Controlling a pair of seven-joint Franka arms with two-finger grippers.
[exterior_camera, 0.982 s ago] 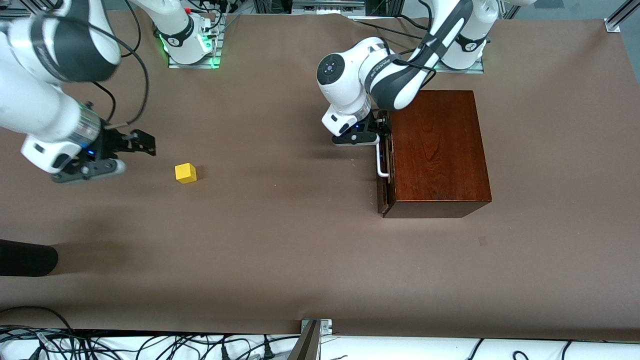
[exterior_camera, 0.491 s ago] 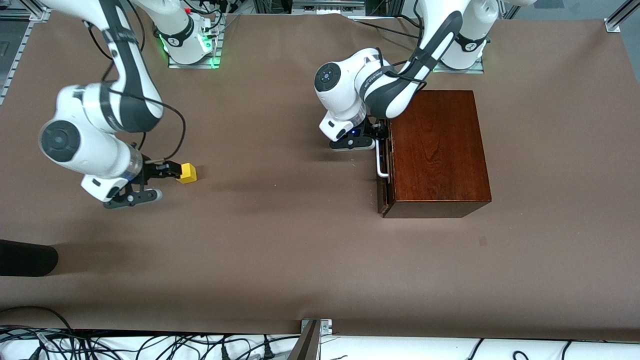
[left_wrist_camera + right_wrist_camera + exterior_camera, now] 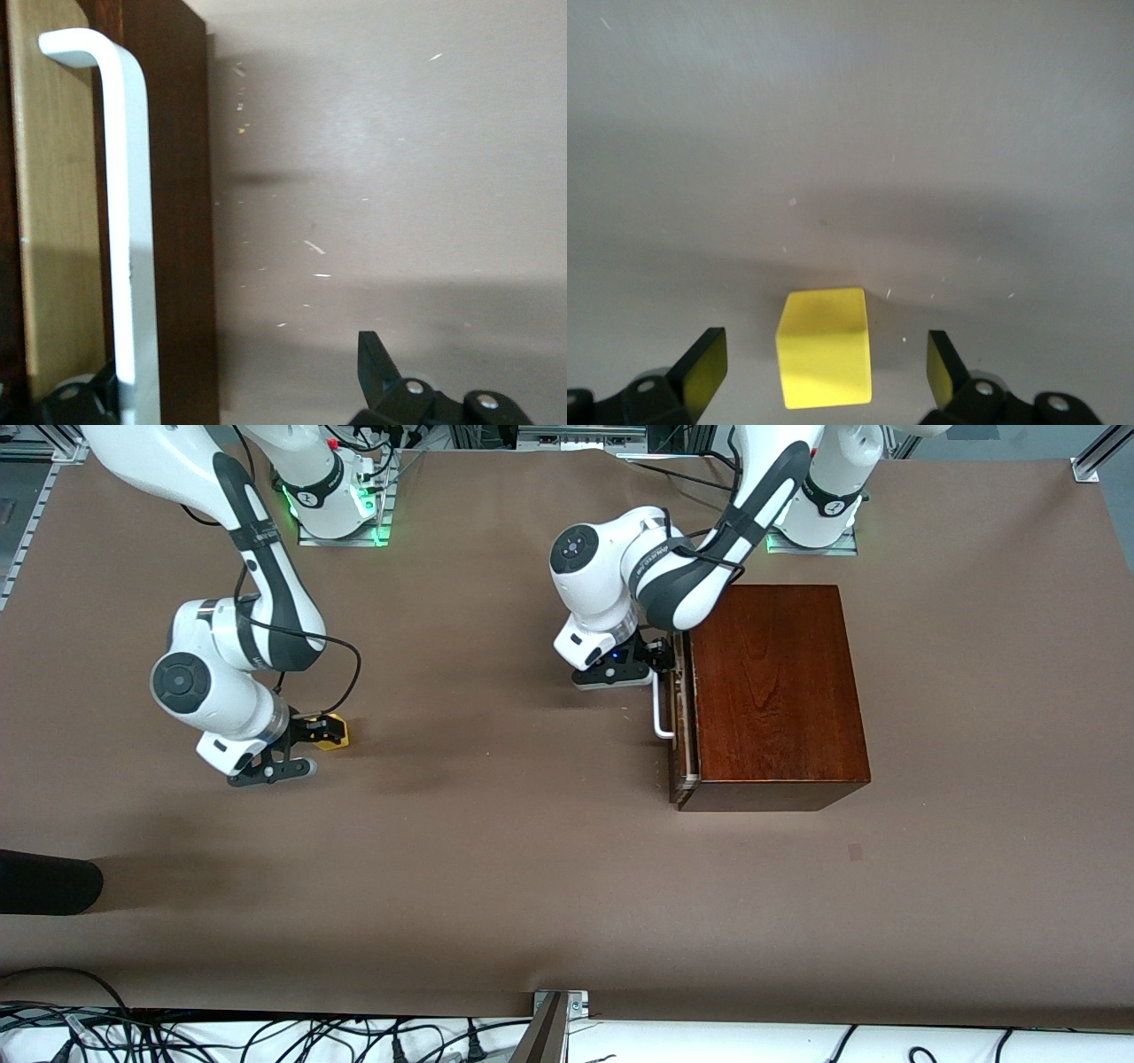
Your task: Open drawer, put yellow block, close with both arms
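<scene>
The dark reddish-brown wooden box (image 3: pixel 775 691) stands toward the left arm's end of the table. Its drawer (image 3: pixel 680 731) is out by a narrow gap, and a strip of pale wood (image 3: pixel 53 221) shows. My left gripper (image 3: pixel 660 657) is open at the white handle (image 3: pixel 659 708), at the handle's end farther from the camera. In the left wrist view one finger (image 3: pixel 89 398) sits by the handle (image 3: pixel 128 221) and the other finger (image 3: pixel 376 359) is well off it. My right gripper (image 3: pixel 321 729) is low and open, with the yellow block (image 3: pixel 339 735) (image 3: pixel 826 347) below its fingertips (image 3: pixel 709 363), untouched.
A black rounded object (image 3: pixel 44 881) lies at the right arm's end of the table, nearer the camera. Cables and a metal bracket (image 3: pixel 558 1005) run along the table edge nearest the camera. Brown table surface lies between block and box.
My right arm has swung in and lowered, so its open fingers are now above the yellow block. My left gripper has drawn the handle toward the right arm's end, and the drawer has slid out slightly.
</scene>
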